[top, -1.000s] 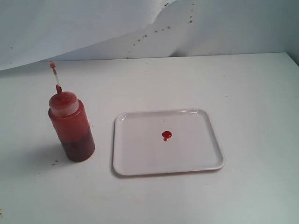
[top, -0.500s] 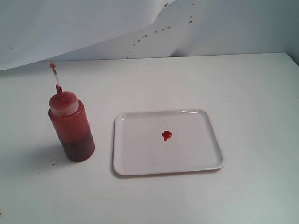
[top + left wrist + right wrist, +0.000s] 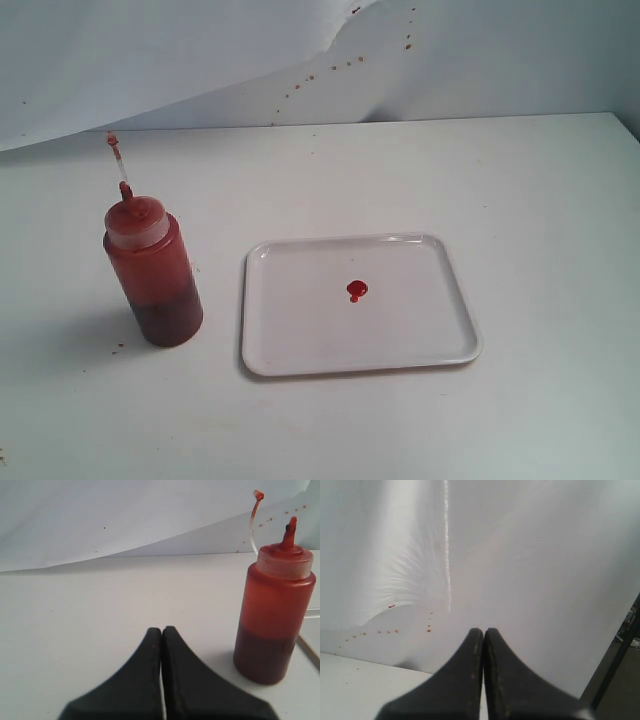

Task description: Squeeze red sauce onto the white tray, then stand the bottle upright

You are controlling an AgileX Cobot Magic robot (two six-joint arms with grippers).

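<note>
Creased, probably paper backdrop [image 3: 150,60]; translucent bottle [image 3: 153,275] upright; glossy sauce [image 3: 356,290] on tray [image 3: 300,340].

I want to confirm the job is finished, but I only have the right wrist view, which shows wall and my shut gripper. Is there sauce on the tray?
Observer: Yes, a small blob of red sauce lies near the middle of the white tray.
Operator: And the bottle?
Observer: The bottle stands upright on the table. In the exterior view it is left of the tray and not touching it.
Operator: Is the left gripper holding it?
Observer: No, the left gripper is shut, empty and apart from the bottle.
</note>
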